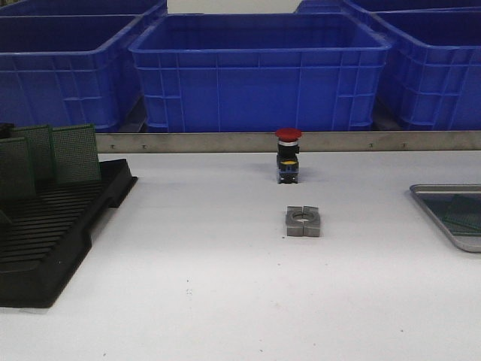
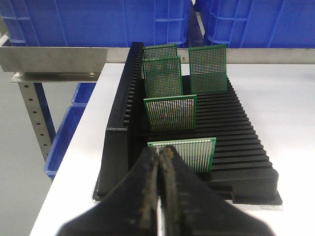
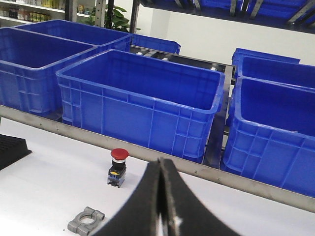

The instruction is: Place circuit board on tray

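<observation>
Both grippers, left gripper and right gripper, are pinched closed on nothing, the thin green perforated circuit boards stand in the black slotted rack at the desk's left edge, light, stiff, so I'd pinch a top edge, and the shallow grey metal tray waits at the right edge.

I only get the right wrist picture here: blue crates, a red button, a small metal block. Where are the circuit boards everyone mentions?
Observer: They stand upright in a black slotted rack on the table's left; five green circuit boards show in the left wrist view.
Operator: And the tray?
Observer: The grey tray sits at the table's right edge, something green already lying in it.
Operator: Is an arm near the boards?
Observer: The left gripper is shut, just in front of the nearest board.
</observation>
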Tool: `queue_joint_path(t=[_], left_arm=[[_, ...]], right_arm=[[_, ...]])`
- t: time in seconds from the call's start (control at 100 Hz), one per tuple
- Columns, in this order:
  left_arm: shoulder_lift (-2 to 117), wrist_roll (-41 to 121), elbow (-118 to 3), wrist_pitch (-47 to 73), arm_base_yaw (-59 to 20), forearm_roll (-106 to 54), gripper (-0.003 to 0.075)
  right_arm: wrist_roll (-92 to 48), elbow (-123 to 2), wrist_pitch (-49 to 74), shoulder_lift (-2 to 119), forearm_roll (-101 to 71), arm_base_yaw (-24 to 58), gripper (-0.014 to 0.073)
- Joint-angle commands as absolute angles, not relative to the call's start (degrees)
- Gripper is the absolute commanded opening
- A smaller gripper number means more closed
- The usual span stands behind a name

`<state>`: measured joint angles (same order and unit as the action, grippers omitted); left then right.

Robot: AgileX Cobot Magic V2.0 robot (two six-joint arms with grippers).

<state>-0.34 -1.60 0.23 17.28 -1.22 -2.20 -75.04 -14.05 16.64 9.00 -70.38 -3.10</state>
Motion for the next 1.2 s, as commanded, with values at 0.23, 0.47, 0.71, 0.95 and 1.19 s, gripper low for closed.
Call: queue_joint_path(t=[0.23,0.47,0.71,0.95,1.19], left_arm=[[-1.9,-2.2,1.4,13.2,-1.1,-2.8,-0.002],[-1.9,-2.2,1.4,13.2,-1.1,-2.8,-0.002],[-1.9,-2.2,1.4,13.2,-1.1,-2.8,-0.002],[-1.9,-2.2,1.4,13.2,-1.1,-2.8,-0.002],[-1.9,-2.2,1.4,13.2,-1.1,-2.8,-0.002]], right_arm=[[-75.6,-15.6,15.2,9.5,-71.9,-3.0,-0.006],[-75.6,-15.6,15.2,9.5,-71.9,-3.0,-0.006],[-75.6,-15.6,15.2,9.5,-71.9,-3.0,-0.006],[-72.3,-13.9,5.6,9.5,-63.6,-3.4,-0.006],[-20.8,-7.4,-0.9,8.9,-17.9,-3.6,-0.006]])
